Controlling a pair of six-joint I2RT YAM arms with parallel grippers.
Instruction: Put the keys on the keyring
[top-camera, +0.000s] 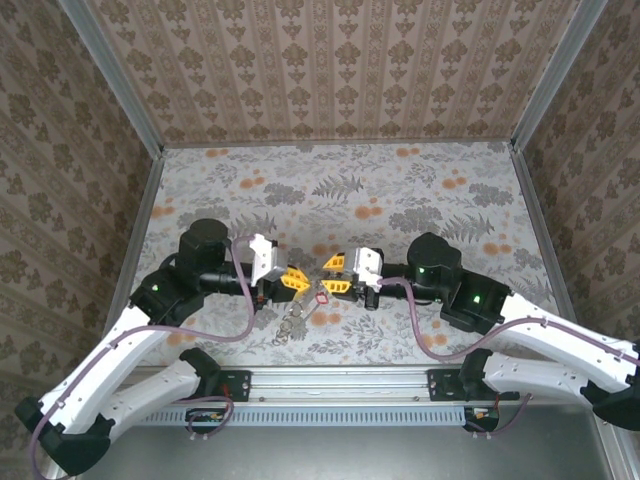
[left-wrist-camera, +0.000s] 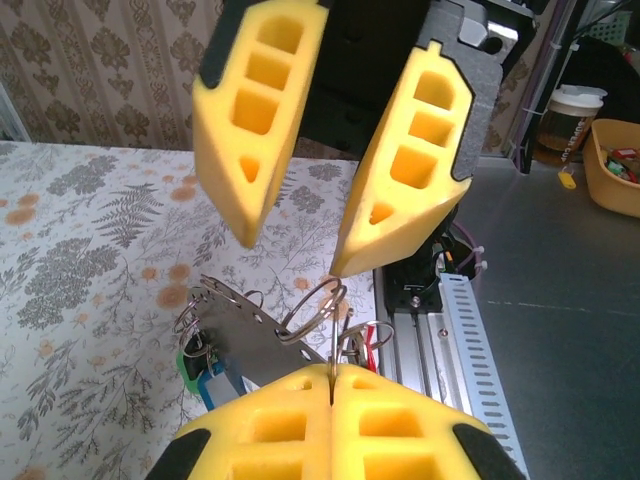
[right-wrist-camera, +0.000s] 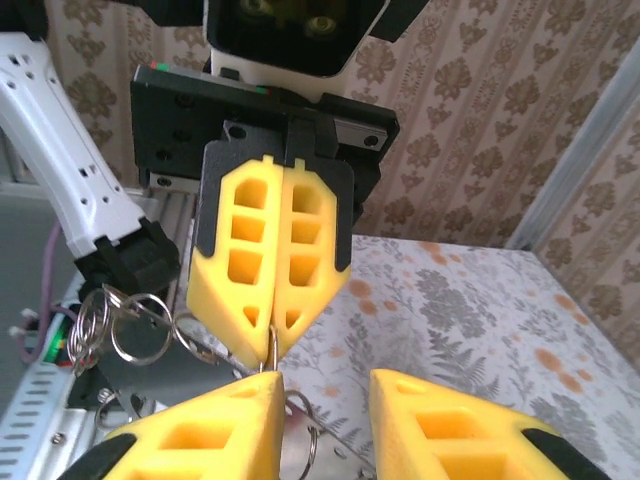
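Observation:
My left gripper (left-wrist-camera: 332, 372) is shut on a thin metal ring, the keyring (left-wrist-camera: 318, 300), pinching its wire between the yellow pads. A flat metal plate (left-wrist-camera: 245, 330) with holes and more rings hangs from it above the table. A green tag with a blue piece (left-wrist-camera: 196, 368) dangles at the plate's left end, and a red key head (left-wrist-camera: 378, 334) shows at the right. My right gripper (right-wrist-camera: 325, 385) faces the left gripper (right-wrist-camera: 268, 342) tip to tip, open, its left finger touching the ring (right-wrist-camera: 270, 350). From above, both grippers (top-camera: 296, 283) (top-camera: 333, 280) meet mid-table, with the red key (top-camera: 322, 297) below them.
The flowered table cover (top-camera: 340, 190) stretches behind the arms, walled by patterned panels on three sides. A metal rail (top-camera: 340, 380) runs along the near edge, just below the hanging rings (top-camera: 292, 318). Purple cables (top-camera: 420, 330) loop from both wrists.

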